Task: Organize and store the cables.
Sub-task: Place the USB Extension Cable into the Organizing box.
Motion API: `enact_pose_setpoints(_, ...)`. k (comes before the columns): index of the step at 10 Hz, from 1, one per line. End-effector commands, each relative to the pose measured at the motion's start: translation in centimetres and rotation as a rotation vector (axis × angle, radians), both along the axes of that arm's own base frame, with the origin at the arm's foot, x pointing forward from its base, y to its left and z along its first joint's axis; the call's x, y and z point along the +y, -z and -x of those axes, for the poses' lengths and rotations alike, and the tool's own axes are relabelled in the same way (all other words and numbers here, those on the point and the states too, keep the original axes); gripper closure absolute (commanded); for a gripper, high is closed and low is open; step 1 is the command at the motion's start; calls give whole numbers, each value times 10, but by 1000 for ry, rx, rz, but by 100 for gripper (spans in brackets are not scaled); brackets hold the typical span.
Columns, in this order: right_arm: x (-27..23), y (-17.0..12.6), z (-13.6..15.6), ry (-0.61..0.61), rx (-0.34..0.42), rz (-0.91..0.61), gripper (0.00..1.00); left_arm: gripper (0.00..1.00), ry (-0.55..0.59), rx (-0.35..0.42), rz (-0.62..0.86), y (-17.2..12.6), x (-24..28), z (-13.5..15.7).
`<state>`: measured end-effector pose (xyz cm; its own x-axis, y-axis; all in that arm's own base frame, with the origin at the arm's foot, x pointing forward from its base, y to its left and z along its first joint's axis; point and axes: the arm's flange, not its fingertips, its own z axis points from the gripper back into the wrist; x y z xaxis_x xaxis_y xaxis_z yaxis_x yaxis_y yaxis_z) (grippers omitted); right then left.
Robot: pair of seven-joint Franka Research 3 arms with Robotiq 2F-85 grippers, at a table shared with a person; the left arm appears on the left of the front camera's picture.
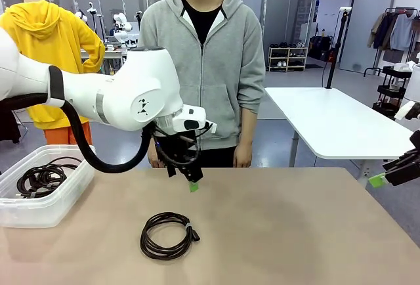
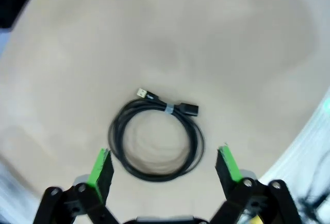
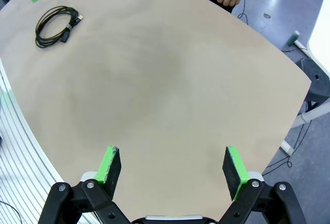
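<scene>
Beige bench, clear plastic bin w/ stored cords far left. Black coiled cable lies flat directly below left gripper, centred btwn its released jaws. Right gripper also released, well apart; left arm nearer.

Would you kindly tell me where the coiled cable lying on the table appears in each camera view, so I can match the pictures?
Front view: coiled cable lies low, left of centre, on the bare table.
Left wrist view: centre, slightly low, beyond and between the open left gripper fingers.
Right wrist view: upper left corner, small and far off.
Shared landmark: the grey band near the cable's plug ends, and the tan tabletop.
</scene>
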<state>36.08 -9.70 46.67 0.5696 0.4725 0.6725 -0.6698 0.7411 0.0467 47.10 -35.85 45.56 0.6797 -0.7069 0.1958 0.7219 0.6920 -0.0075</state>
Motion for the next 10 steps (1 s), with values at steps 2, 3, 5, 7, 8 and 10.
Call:
enact_pose_setpoints(2, -1, -1, 1, 1, 11, 9, 0, 0, -435, 77, 17, 17, -43, 4)
enact_pose_setpoints(3, -1, -1, 1, 1, 11, 9, 0, 0, -599, 75, 44, 29, -44, 3)
enact_pose_setpoints(5, -1, -1, 1, 1, 11, 9, 0, 0, -782, 110, 10, 49, -43, 6)
enact_pose_setpoints(7, -1, -1, 1, 1, 11, 9, 0, 0, -870, 80, 29, 72, -40, 8)
enact_pose_setpoints(8, -1, -1, 1, 1, 11, 9, 0, 0, -929, 63, 43, 83, -36, 7)
enact_pose_setpoints(10, -1, -1, 1, 1, 11, 9, 0, 0, -987, 74, 24, 107, -31, -1)
